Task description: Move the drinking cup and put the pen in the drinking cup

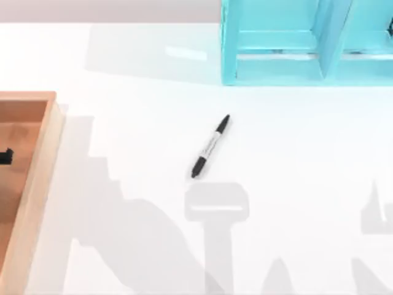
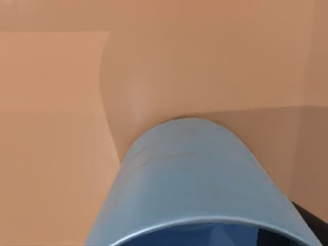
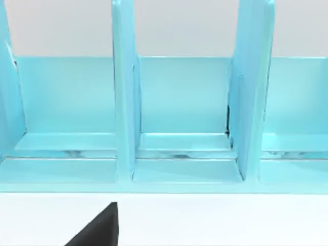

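The pen (image 1: 210, 146) lay alone near the middle of the white counter (image 1: 295, 153), slanted, its narrower end toward the far right and its thicker black end toward the near left. A wooden tray (image 1: 38, 178) sat at the counter's left edge, with a small black part (image 1: 5, 157) showing inside it. A turquoise divided rack (image 1: 276, 67) stood at the far right, well apart from the pen.

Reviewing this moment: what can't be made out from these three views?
- The drinking cup: left wrist view, lower part cut off by the edge; whether anything grips it is unclear.
- Pen: top view, label too small to read.
- Wooden tray: top view, cut off at the left edge.
- Turquoise rack: right wrist view, top cut off.
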Robot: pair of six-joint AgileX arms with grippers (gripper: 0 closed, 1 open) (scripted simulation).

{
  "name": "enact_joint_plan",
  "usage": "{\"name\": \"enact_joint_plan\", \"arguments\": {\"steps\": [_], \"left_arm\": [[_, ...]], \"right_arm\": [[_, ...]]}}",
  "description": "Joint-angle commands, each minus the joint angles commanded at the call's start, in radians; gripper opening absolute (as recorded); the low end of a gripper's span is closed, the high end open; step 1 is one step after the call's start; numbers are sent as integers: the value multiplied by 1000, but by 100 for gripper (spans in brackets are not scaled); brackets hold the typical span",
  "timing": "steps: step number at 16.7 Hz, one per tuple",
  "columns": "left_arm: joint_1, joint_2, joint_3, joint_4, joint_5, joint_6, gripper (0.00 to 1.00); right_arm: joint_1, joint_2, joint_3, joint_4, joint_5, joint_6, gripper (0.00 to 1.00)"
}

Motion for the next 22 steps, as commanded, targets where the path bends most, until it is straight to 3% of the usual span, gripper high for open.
{"name": "enact_joint_plan", "arguments": {"steps": [8, 16, 19, 22], "left_arm": [[-10, -18, 172, -154, 11, -65, 0], [-328, -17, 383, -519, 17, -337, 0], [-432, -62, 465, -575, 5, -434, 0], [-468, -86, 501, -587, -3, -470, 0]], "right_arm": [[0, 0, 0, 0, 0, 0, 100], [0, 0, 0, 0, 0, 0, 100], [0, 0, 0, 0, 0, 0, 100], [0, 0, 0, 0, 0, 0, 100]]}}
